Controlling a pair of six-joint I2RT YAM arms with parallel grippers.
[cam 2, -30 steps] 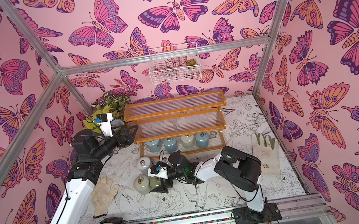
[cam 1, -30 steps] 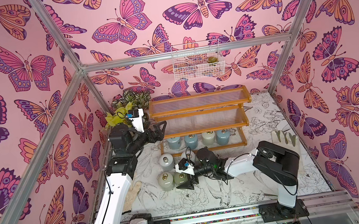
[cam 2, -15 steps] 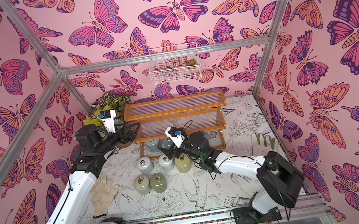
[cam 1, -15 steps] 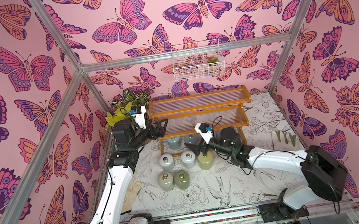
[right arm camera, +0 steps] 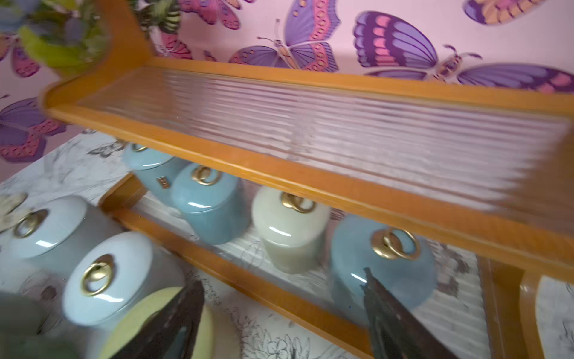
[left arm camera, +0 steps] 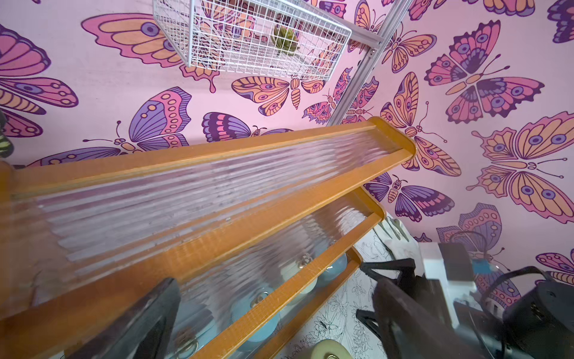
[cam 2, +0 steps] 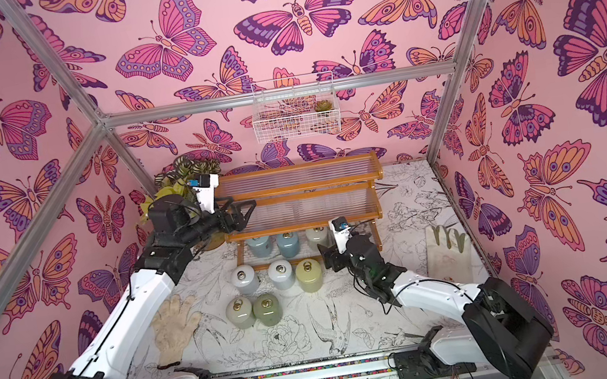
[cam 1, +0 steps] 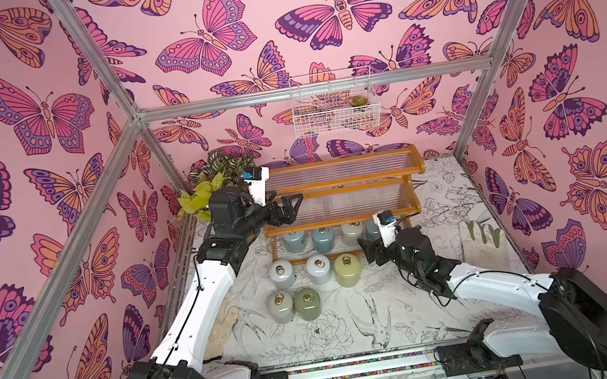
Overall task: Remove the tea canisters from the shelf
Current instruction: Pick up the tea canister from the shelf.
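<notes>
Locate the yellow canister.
In both top views the yellow canister stands on the table before the shelf, at the right end of a row of three, between a white canister and the right gripper.

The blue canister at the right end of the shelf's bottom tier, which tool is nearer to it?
Right. The right tool is just in front of that blue canister, jaws apart. The left tool hovers at the left end of the middle tier of the shelf.
</notes>
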